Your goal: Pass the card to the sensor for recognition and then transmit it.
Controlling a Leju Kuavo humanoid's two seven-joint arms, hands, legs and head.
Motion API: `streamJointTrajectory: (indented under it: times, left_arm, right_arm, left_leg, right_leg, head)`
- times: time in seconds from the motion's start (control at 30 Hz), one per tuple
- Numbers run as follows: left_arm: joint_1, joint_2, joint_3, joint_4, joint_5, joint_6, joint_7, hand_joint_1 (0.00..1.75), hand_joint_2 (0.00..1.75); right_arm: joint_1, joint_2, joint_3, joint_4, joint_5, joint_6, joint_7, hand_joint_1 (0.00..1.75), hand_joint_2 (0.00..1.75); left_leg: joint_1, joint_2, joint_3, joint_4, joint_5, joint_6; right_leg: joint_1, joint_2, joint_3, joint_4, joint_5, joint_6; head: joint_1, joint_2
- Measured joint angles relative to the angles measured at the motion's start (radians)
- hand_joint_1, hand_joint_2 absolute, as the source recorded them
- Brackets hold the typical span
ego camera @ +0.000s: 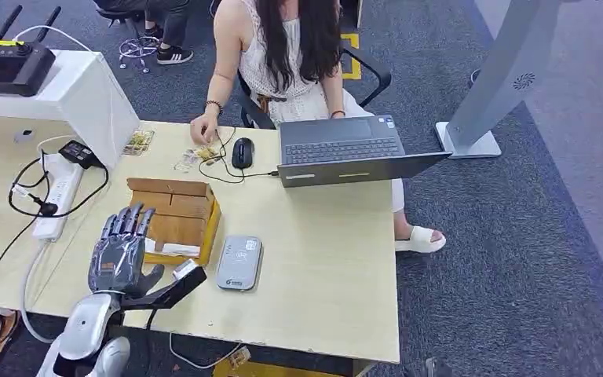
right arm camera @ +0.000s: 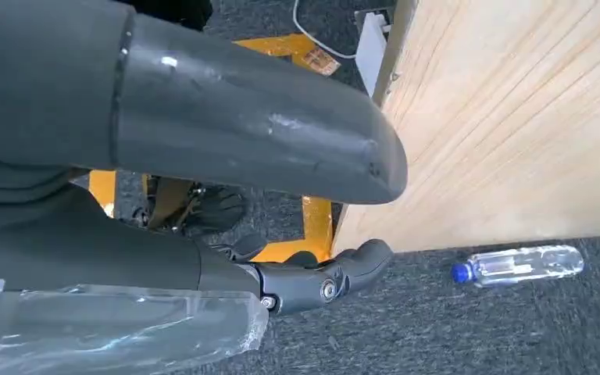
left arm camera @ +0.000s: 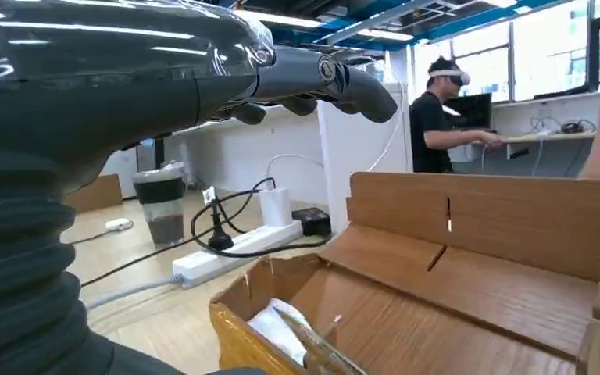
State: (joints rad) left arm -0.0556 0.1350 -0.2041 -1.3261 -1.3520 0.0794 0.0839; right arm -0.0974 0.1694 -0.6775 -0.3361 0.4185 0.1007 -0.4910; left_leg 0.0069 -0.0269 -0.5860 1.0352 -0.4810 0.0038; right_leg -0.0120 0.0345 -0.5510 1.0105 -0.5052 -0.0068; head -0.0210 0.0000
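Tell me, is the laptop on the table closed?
No, the laptop sits open on the table, its keyboard showing in front of the seated person.

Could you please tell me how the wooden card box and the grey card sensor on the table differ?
The wooden card box is brown, taller and open-topped, with white cards inside; the grey card sensor is a flat, closed pad with rounded corners. The left hand hovers over the box, while the sensor lies uncovered. Both sit side by side on the table.
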Motion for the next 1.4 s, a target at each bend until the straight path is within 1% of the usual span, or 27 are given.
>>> streamJointTrajectory:
  times: [0.13, 0.3, 0.43, 0.57, 0.87, 0.97, 1.27, 1.33, 1.4]
  left_arm:
    - [-0.059, -0.007, 0.02, 0.083, 0.0, 0.003, 0.026, 0.0, 1.75]
    - [-0.113, -0.009, 0.061, 0.181, 0.003, 0.022, 0.031, 0.0, 1.75]
    - [-0.131, -0.01, 0.081, 0.221, 0.003, 0.024, 0.03, 0.0, 1.75]
    - [-0.142, -0.011, 0.086, 0.25, 0.003, 0.032, 0.024, 0.0, 1.75]
    - [-0.142, -0.027, 0.091, 0.267, -0.009, 0.03, 0.005, 0.0, 1.75]
    - [-0.137, -0.034, 0.091, 0.264, -0.011, 0.026, -0.011, 0.0, 1.75]
    - [-0.116, -0.05, 0.09, 0.221, -0.015, 0.019, -0.027, 0.0, 1.75]
    - [-0.108, -0.053, 0.086, 0.201, -0.018, 0.016, -0.037, 0.0, 1.75]
    - [-0.092, -0.056, 0.071, 0.168, -0.018, -0.003, -0.045, 0.0, 1.75]
  right_arm:
    - [-0.008, 0.0, 0.002, 0.002, 0.011, 0.0, 0.011, 0.0, 0.0]
    - [-0.013, 0.001, 0.006, 0.005, 0.015, 0.0, 0.018, 0.0, 0.0]
    - [-0.014, 0.002, 0.009, 0.006, 0.015, 0.0, 0.018, 0.0, 0.0]
    - [-0.017, 0.002, 0.01, 0.008, 0.016, 0.0, 0.019, 0.0, 0.0]
    - [-0.017, 0.002, 0.01, 0.009, 0.012, 0.0, 0.018, 0.0, 0.0]
    - [-0.016, 0.002, 0.01, 0.009, 0.01, 0.001, 0.018, 0.0, 0.0]
    - [-0.016, 0.002, 0.01, 0.009, 0.005, 0.001, 0.014, 0.0, 0.0]
    - [-0.015, 0.002, 0.01, 0.009, 0.0, 0.001, 0.011, 0.0, 0.0]
    - [-0.014, 0.002, 0.01, 0.009, -0.003, 0.001, 0.006, 0.0, 0.0]
  left_leg:
    - [0.0, -0.001, 0.0, 0.0, 0.0, 0.0]
    - [0.0, -0.001, 0.0, 0.0, 0.0, 0.0]
    - [0.0, -0.001, 0.0, 0.0, 0.0, 0.0]
    - [0.0, -0.001, -0.001, 0.0, 0.0, 0.0]
    - [0.0, -0.001, 0.0, 0.0, 0.0, 0.0]
    - [0.0, -0.001, 0.0, 0.0, 0.0, 0.0]
    - [0.0, -0.001, 0.0, 0.0, 0.0, 0.0]
    - [0.0, -0.001, 0.0, 0.0, 0.0, 0.0]
    - [0.0, -0.001, 0.0, 0.0, 0.0, 0.0]
  right_leg:
    - [0.0, -0.001, 0.0, 0.0, 0.0, 0.0]
    - [0.0, -0.001, 0.0, 0.0, 0.0, 0.0]
    - [0.0, -0.001, 0.0, 0.0, 0.0, 0.0]
    - [0.0, -0.001, 0.0, 0.0, 0.0, 0.0]
    - [0.0, -0.001, 0.0, 0.0, 0.0, 0.0]
    - [0.0, -0.001, 0.0, 0.0, 0.0, 0.0]
    - [0.0, -0.001, 0.0, 0.0, 0.0, 0.0]
    - [0.0, -0.001, 0.0, 0.0, 0.0, 0.0]
    - [0.0, -0.001, 0.0, 0.0, 0.0, 0.0]
  head:
    - [0.0, 0.0]
    - [0.0, 0.0]
    - [0.0, 0.0]
    - [0.0, 0.0]
    - [0.0, 0.0]
    - [0.0, 0.0]
    - [0.0, 0.0]
    - [0.0, 0.0]
    - [0.0, 0.0]
